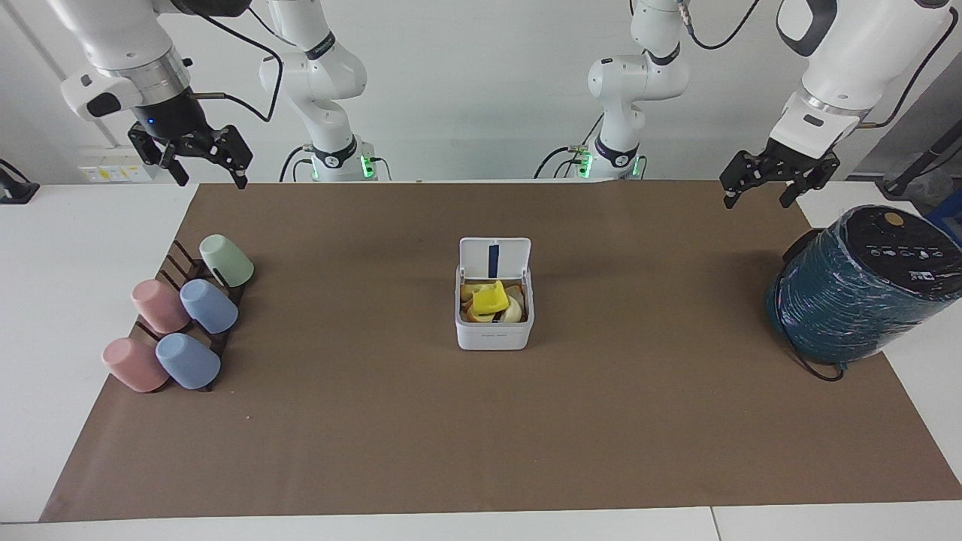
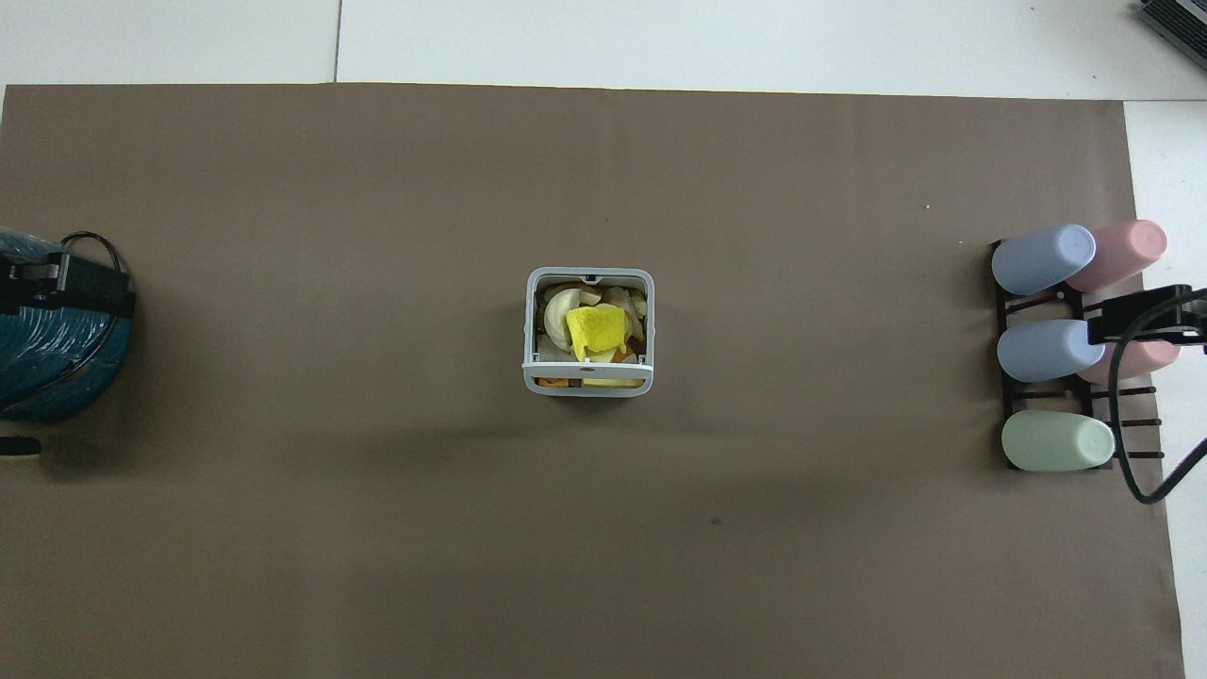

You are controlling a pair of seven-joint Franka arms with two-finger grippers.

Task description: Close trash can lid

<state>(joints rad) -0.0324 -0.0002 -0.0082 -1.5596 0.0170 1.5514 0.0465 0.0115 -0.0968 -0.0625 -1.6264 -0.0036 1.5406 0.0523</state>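
A white table [image 1: 60, 300] is standing against a pale wall, and a brown paper sheet [image 1: 601, 421] is covering most of its top. Reading the facing view across from its first edge, the right gripper [image 1: 201, 159] is hanging in the air over the sheet's side edge, its fingers spread wide and holding nothing. Below it a dark rack [image 1: 183, 264] is carrying five cups [image 1: 209, 305]: one green, two pink and two blue, all lying tilted on its pegs. In the middle of the sheet one trash can [image 1: 494, 335] is sitting well apart from everything else, filled with yellow and pale scraps [image 1: 491, 299]. Its lid [image 1: 494, 258] is standing upright on the side nearer the robots, showing a dark blue strip on its underside. At the left arm's end one teal-wrapped cylinder [image 1: 849, 300] is resting on the sheet's edge, and the left gripper [image 1: 760, 188] is hovering above it, fingers likewise parted and empty.
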